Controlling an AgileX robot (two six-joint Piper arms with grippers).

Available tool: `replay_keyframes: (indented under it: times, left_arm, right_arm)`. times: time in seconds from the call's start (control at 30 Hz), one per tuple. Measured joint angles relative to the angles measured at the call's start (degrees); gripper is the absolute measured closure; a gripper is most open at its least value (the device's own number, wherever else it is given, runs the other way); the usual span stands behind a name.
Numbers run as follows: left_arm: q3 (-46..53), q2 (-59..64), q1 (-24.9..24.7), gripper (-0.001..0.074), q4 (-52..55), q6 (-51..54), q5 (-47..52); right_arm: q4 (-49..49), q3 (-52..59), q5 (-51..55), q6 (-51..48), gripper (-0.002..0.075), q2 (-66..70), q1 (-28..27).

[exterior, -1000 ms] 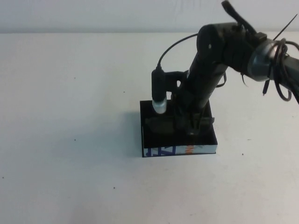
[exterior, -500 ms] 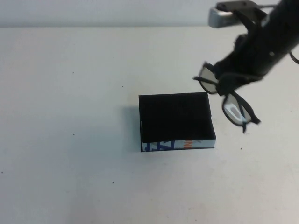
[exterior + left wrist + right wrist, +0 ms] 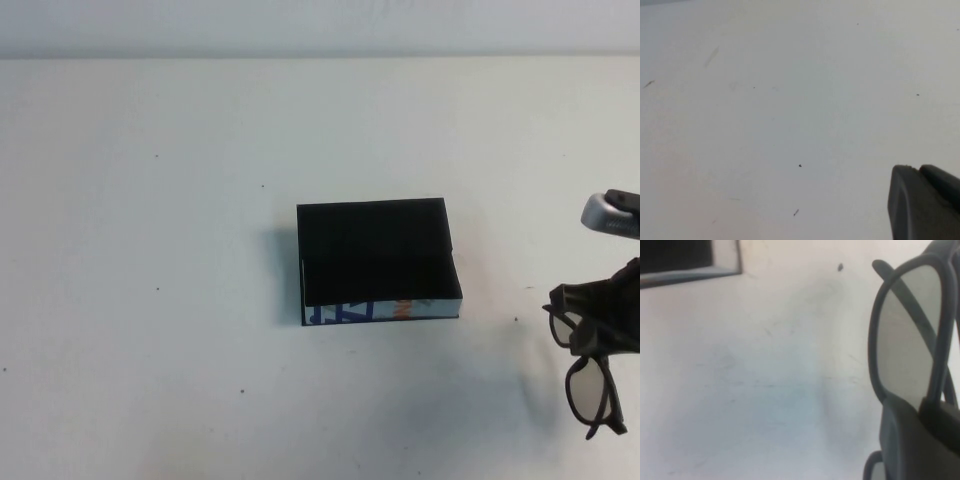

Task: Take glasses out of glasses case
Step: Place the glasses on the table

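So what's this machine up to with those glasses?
The robot's right end effector, at the table's right edge, is holding a pair of dark glasses it has taken out of the black case. The case sits open and empty mid-table. The left end effector hangs over bare table, doing nothing.

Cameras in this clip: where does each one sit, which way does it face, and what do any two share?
High view: raised on the robot's side, angled down at the table; shows the glasses case mid-table and the right hand at the right edge holding the glasses.
Left wrist view: on the left arm, facing bare table; only a dark part of the left hand shows.
Right wrist view: on the right arm, facing the table, with the hand gripping the glasses.
Shared: high and right wrist views both show glasses and case.
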Motion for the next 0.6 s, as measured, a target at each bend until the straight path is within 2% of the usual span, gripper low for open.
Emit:
replay_keyframes:
  times: [0.2,0.4,0.5,0.6]
  left_arm:
    - [0.0,0.0,0.0,0.0740,0.0,0.0,0.0]
    - [0.0,0.0,0.0,0.0740,0.0,0.0,0.0]
    - [0.0,0.0,0.0,0.0740,0.0,0.0,0.0]
    - [0.0,0.0,0.0,0.0740,0.0,0.0,0.0]
  right_arm:
    - [0.0,0.3,-6.1,-1.4,0.0695,5.6,0.0]
    - [-0.1,0.3,-9.4,-3.0,0.0648,9.2,0.0]
    - [-0.1,0.3,-10.0,-3.0,0.0598,9.3,0.0]
    - [-0.1,-0.1,-9.1,-3.0,0.0499,9.0,0.0]
